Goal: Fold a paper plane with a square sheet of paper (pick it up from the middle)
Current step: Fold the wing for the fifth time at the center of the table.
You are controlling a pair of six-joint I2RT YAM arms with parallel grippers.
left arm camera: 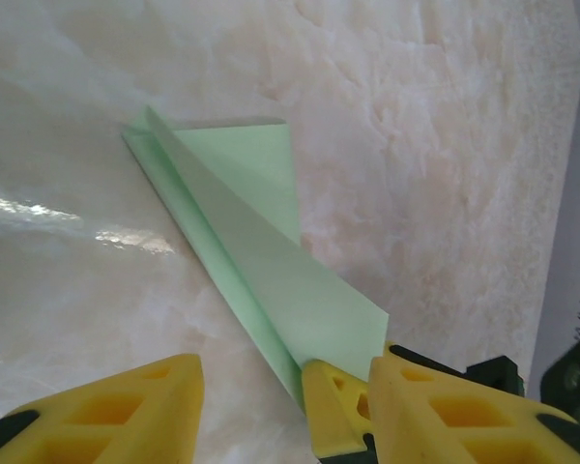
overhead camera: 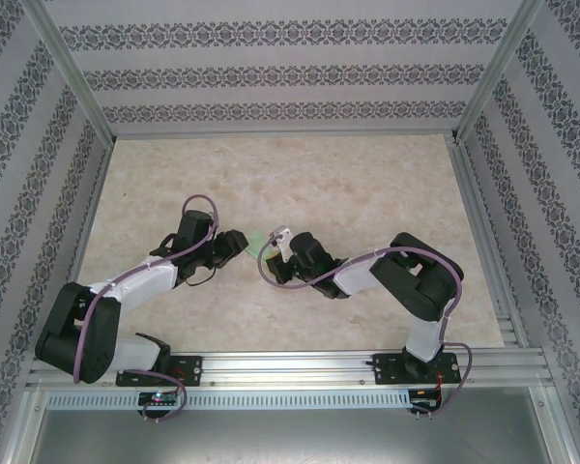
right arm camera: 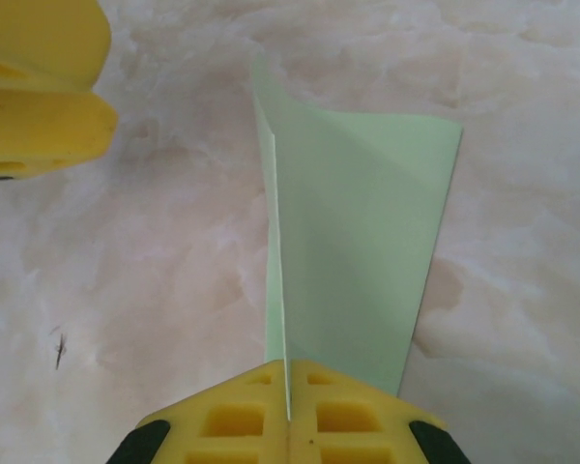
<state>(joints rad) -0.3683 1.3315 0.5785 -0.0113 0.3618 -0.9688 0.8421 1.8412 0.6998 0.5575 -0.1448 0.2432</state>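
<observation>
The square sheet of paper is folded into a slim pale green paper plane, lying mid-table between my two grippers. My right gripper is shut on the upright centre crease at the plane's near end, with one wing spread flat to the right. In the left wrist view the plane runs from a far point down to the right gripper's yellow tip. My left gripper stands open, fingers apart on either side of that end. It sits just left of the paper.
The table has a pale marble-look top. Patterned walls and aluminium posts close it in on three sides. A metal rail carrying both arm bases runs along the near edge.
</observation>
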